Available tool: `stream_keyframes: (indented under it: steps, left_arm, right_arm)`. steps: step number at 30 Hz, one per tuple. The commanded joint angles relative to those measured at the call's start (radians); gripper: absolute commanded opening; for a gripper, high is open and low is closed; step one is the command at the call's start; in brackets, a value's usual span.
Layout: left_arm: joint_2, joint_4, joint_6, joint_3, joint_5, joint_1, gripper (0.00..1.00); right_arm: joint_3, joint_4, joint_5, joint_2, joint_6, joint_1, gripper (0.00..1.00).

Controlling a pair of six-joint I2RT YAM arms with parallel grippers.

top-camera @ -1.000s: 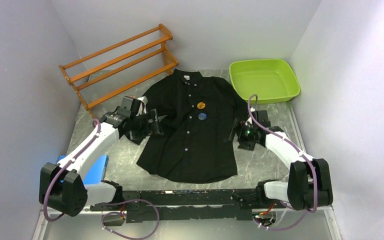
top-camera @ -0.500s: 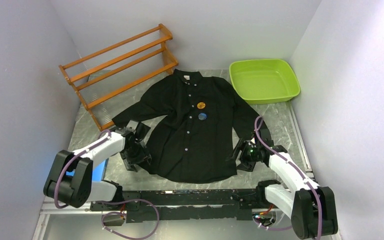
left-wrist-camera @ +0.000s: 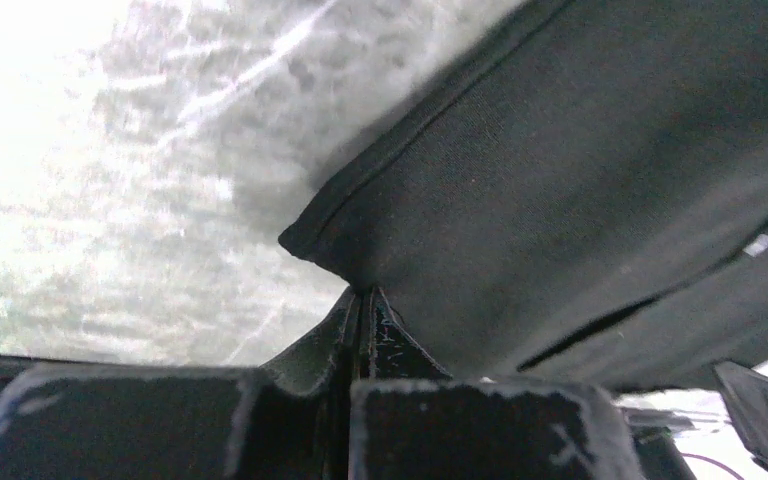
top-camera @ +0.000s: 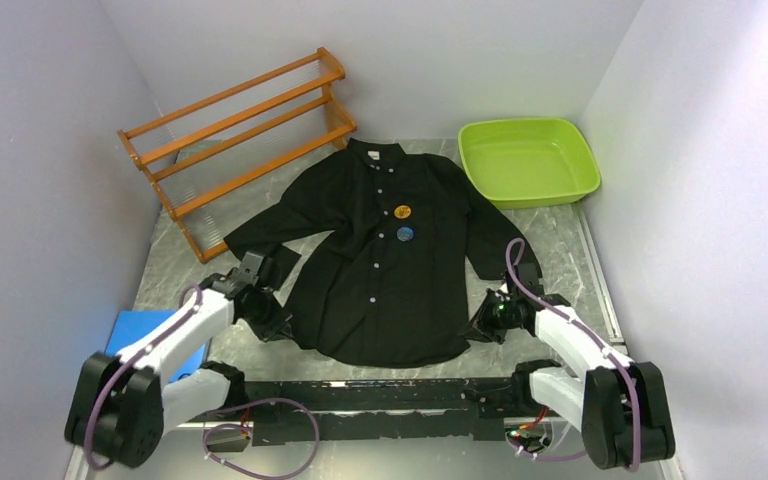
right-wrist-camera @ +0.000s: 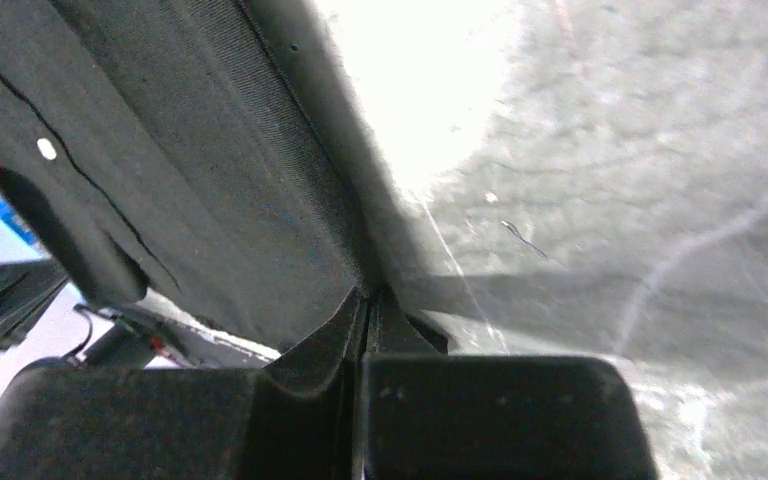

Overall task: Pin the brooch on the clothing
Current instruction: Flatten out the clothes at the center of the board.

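**Holding both hem corners, brooches look already on**

Status:
- shirt (top-camera: pixel 380 270) lies flat and face up on the table (top-camera: pixel 560 250), collar toward the far wall, hem toward the arm bases.
- Two round badges sit on the chest just beside the button line: orange brooch (top-camera: pixel 402 211), with blue brooch (top-camera: pixel 405 233) just below it.
- Both lie flat on the fabric. I can't see a clasp from overhead, so "pinned" is my read, not confirmed.
- No loose brooch shows on the table or in the green tray (top-camera: pixel 528 160). The wooden rack (top-camera: pixel 240 130) is also bare.
- My call: the pinning step is done or nearly done. What's left looks like smoothing the garment and letting go.

End effectors:
- left gripper (left-wrist-camera: pixel 362 293): the jaws are pressed together with no visible gap. The shirt's lower-left hem corner runs straight into the tips, so it is pinching fabric. It is low, at the table surface.
- right gripper (right-wrist-camera: pixel 367 296): the same, closed tight on the shirt's lower-right side edge near the hem. The fabric feeds into the tips and marble shows beside them.
- Neither gripper holds a brooch, and both are well apart from the badges.
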Motion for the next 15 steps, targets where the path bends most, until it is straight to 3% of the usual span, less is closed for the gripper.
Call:
stream_keyframes:
  steps: [1,8,15]
  left_arm:
    - [-0.177,-0.128,-0.124,-0.004,0.004,0.000,0.03]
    - [-0.326,-0.393,-0.216,0.059,0.022,0.000,0.03]
    - [-0.434,-0.582,-0.244,0.146,0.057,0.000,0.03]
  right_arm:
    - [0.051,-0.161,0.118,-0.099,-0.005,-0.005,0.00]
    - [0.209,-0.429,0.280,-0.249,0.026,-0.014,0.00]
    - [0.311,-0.565,0.339,-0.356,0.081,-0.018,0.00]
